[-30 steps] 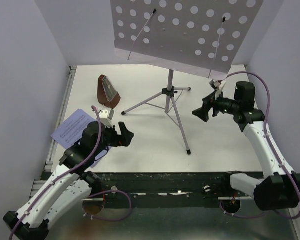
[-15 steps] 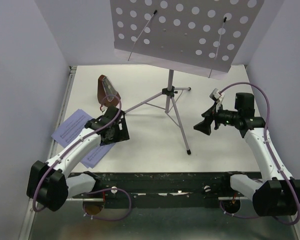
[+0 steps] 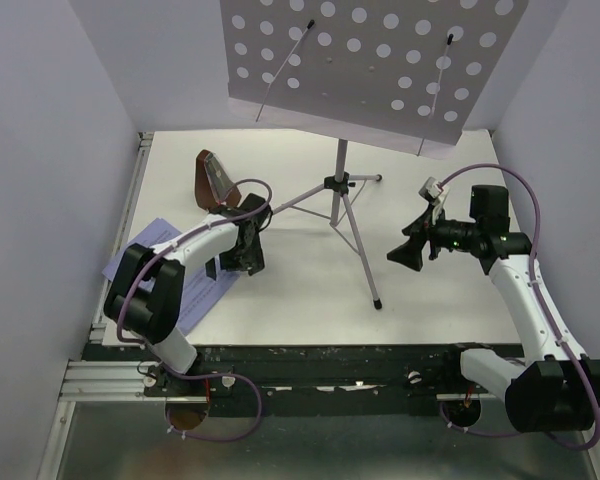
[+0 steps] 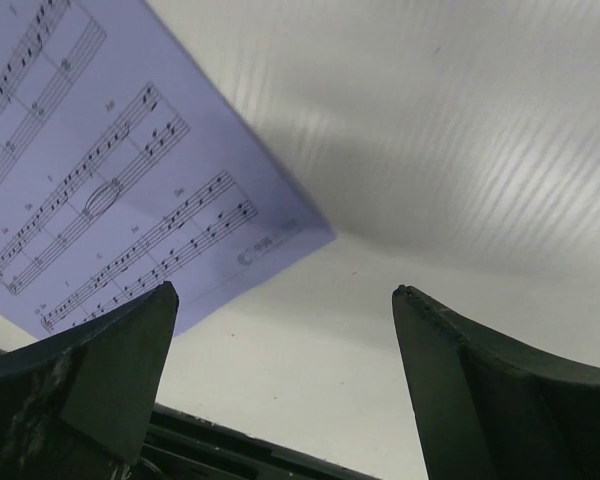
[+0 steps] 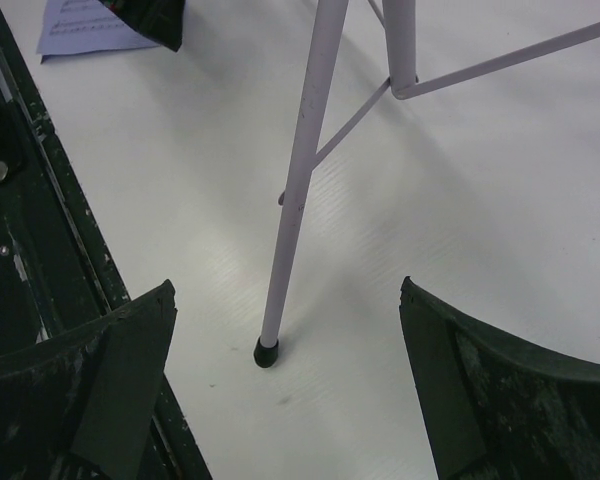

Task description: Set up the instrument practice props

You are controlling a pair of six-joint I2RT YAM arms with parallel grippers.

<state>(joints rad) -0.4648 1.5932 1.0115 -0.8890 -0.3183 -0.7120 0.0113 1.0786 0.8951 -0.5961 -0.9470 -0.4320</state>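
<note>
The pale lilac perforated music stand (image 3: 365, 60) stands on its thin tripod (image 3: 338, 205) at the back middle. The brown pyramid metronome (image 3: 214, 182) stands upright to its left. The lavender sheet-music pages (image 3: 155, 262) lie flat at the left. My left gripper (image 3: 242, 256) is open and empty, low over the pages' right edge, just in front of the metronome. In the left wrist view the pages (image 4: 110, 160) lie up and left of the open gripper (image 4: 285, 293). My right gripper (image 3: 401, 250) is open and empty right of the tripod; its view shows a tripod leg (image 5: 298, 190) ahead of the gripper (image 5: 287, 285).
A black metal rail (image 3: 330, 362) runs along the table's near edge. White walls close in the left, back and right. The tripod's near leg ends in a black foot (image 5: 266, 351) on the white table. The left gripper (image 5: 150, 18) shows at the top of the right wrist view.
My left arm has folded and swung, bringing its gripper down beside the metronome over the pages' right edge. My right gripper dropped slightly, then held still.
</note>
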